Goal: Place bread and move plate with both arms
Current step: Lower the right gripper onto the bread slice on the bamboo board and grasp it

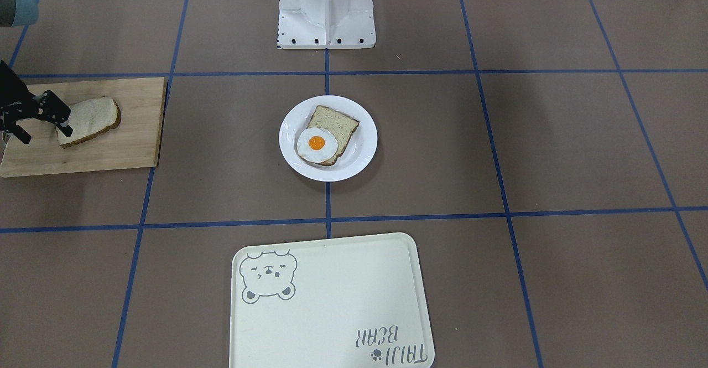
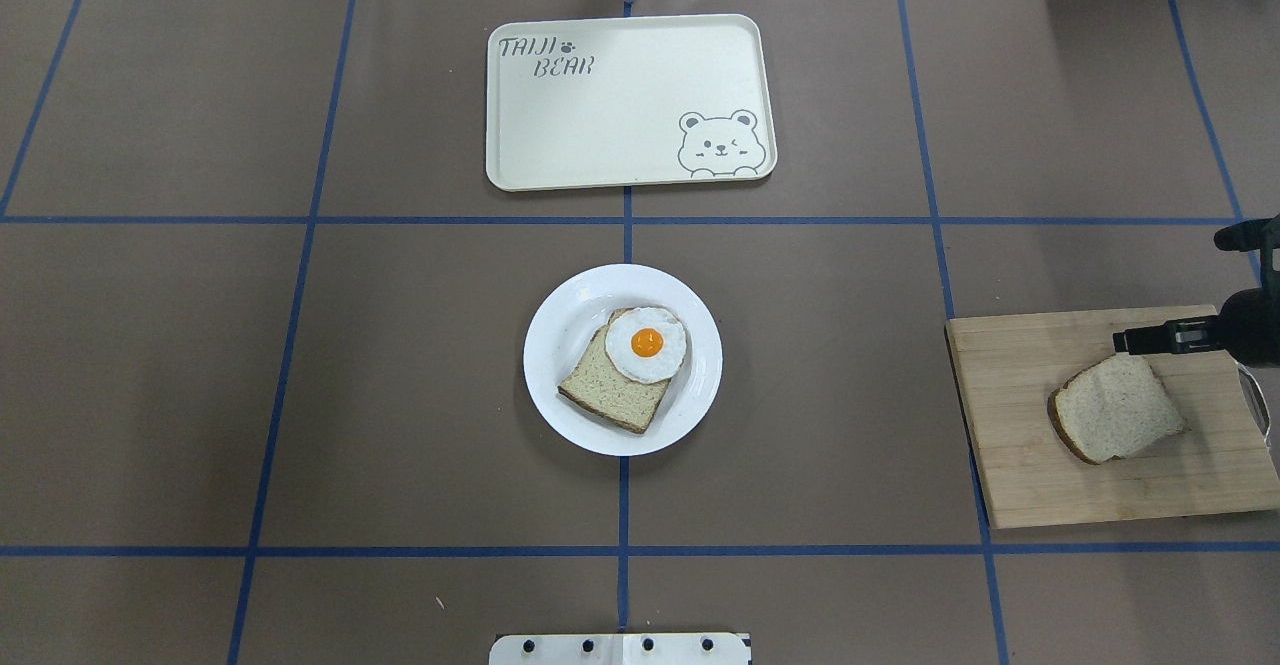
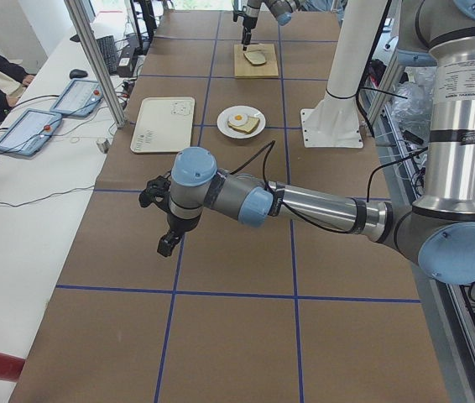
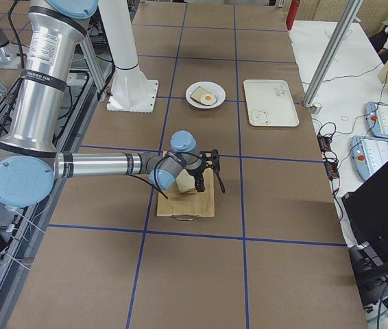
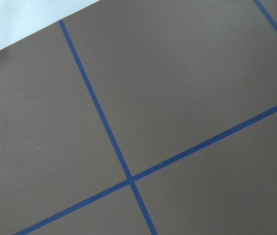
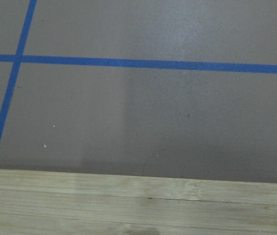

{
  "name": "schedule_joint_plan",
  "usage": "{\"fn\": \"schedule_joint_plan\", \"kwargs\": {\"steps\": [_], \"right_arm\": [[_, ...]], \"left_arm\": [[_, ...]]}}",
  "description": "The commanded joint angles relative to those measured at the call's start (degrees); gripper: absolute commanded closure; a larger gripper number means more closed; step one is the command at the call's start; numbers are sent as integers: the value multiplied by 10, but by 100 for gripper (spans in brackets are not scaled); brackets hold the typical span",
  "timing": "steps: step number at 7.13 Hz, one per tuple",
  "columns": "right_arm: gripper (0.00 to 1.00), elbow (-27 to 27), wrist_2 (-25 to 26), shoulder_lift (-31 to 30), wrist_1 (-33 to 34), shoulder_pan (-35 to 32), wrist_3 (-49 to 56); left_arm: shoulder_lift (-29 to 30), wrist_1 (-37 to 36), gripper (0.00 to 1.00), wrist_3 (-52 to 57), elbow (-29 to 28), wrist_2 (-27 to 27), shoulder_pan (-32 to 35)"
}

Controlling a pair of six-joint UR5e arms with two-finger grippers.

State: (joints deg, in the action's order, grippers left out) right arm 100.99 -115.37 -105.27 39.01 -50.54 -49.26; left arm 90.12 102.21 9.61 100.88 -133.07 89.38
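The bread (image 1: 91,119) is a pale slice with a brown crust, lying on a wooden cutting board (image 1: 119,149) at the robot's right; it also shows in the overhead view (image 2: 1112,410). My right gripper (image 1: 46,135) hovers at the slice's outer end with its jaws wide apart, one finger (image 2: 1165,337) just beyond the slice's far edge and nothing between them. The white plate (image 2: 565,330) sits at the table's centre with a tanner slice (image 2: 615,390) and a fried egg (image 2: 646,343) on it. My left gripper (image 3: 166,228) hangs over bare table far from the plate; it is open.
A cream tray (image 2: 625,95) with a bear drawing lies beyond the plate, on the side away from the robot. The robot's white base (image 1: 326,14) stands behind the plate. The right wrist view shows the board's edge (image 6: 128,205) and blue tape lines.
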Motion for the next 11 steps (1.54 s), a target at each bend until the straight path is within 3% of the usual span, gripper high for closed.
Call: {"fn": "schedule_joint_plan", "kwargs": {"steps": [1, 4, 10, 11], "right_arm": [[19, 0, 18, -3, -1, 29, 5], [28, 0, 29, -29, -1, 31, 21], [46, -1, 30, -20, -1, 50, 21], [65, -1, 30, -20, -1, 51, 22]], "left_arm": [[0, 0, 2, 0, 1, 0, 0], [-1, 0, 2, 0, 3, 0, 1], [-1, 0, 2, 0, 2, -1, 1], [-1, 0, 2, 0, 2, 0, 1]]}}
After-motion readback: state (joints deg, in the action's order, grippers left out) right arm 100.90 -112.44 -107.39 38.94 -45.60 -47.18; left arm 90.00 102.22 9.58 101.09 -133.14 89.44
